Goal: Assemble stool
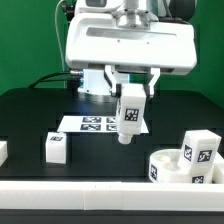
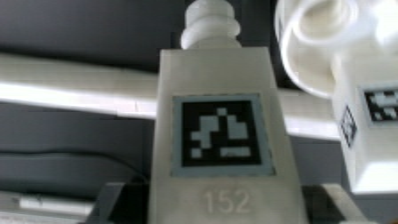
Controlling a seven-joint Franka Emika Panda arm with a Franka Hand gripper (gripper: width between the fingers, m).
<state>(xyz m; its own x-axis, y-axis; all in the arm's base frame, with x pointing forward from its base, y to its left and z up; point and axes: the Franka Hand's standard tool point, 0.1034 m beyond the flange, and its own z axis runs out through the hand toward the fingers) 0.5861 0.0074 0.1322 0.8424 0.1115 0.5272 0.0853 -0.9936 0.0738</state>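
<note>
Gripper point(image 1: 132, 92) clamps blocky, peg-tipped, smooth white plastic leg point(image 1: 130, 115)

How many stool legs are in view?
3. One leg hangs in the pincer; a second leg lies on the table at the exterior view's left; a third leg stands on the seat at its right. A white piece at the left edge is unclear.

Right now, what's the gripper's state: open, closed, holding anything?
Gripper: closed, holding a leg.
</note>
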